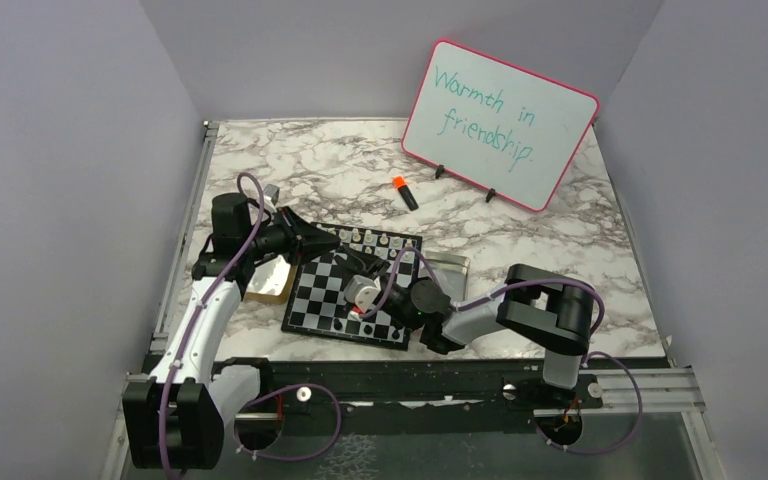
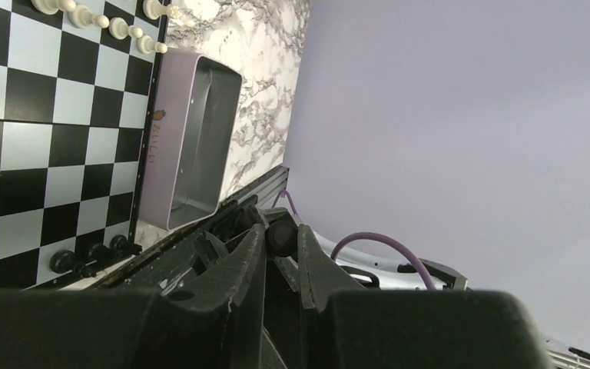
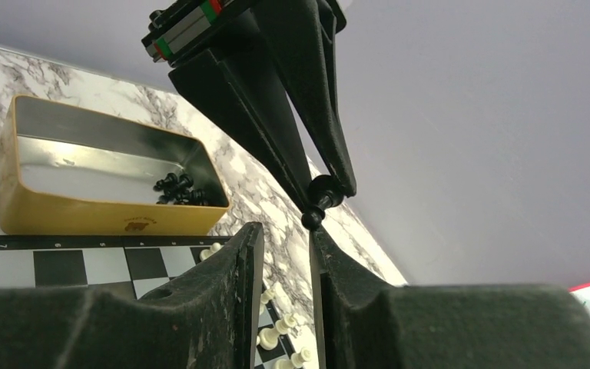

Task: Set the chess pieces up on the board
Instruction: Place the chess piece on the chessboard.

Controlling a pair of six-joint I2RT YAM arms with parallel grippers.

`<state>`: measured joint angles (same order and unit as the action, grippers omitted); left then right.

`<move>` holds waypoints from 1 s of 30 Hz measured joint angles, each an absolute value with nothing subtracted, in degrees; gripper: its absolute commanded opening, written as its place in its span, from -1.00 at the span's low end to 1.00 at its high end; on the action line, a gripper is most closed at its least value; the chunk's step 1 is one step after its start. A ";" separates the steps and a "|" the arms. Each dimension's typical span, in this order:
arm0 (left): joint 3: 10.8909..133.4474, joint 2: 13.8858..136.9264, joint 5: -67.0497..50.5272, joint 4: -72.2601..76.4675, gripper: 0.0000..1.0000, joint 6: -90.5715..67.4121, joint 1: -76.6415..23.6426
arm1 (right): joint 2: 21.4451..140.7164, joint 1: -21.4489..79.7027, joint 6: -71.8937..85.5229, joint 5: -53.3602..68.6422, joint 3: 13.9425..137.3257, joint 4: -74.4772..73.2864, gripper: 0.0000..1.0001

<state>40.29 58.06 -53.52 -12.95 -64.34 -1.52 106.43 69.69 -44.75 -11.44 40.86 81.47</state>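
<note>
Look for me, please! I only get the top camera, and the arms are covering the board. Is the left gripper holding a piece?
Observer: Yes. The right wrist view shows the left gripper pinching a black chess piece at its fingertips.
Operator: Is anything in the gold tray?
Observer: Yes, a few black pieces lie bunched in one corner of the gold tray.
Operator: And the silver one?
Observer: In the left wrist view, the silver tray shows no pieces in the part I can see.
</note>
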 measured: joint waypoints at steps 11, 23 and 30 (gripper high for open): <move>38.57 57.63 -53.47 -12.78 -0.67 -64.55 -1.63 | 106.43 69.67 -44.45 -13.04 40.86 83.05 -0.43; 38.28 57.25 -53.08 -11.88 -0.67 -64.95 -1.63 | 106.43 69.67 -44.51 -12.97 40.86 83.09 -0.62; 37.91 57.21 -52.88 -11.55 -0.67 -65.34 -1.63 | 106.43 69.67 -44.34 -12.97 40.86 83.09 -0.62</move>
<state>37.91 57.21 -52.88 -11.55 -65.34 -1.63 106.43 69.67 -44.34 -12.97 40.86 83.09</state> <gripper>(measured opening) 0.177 0.222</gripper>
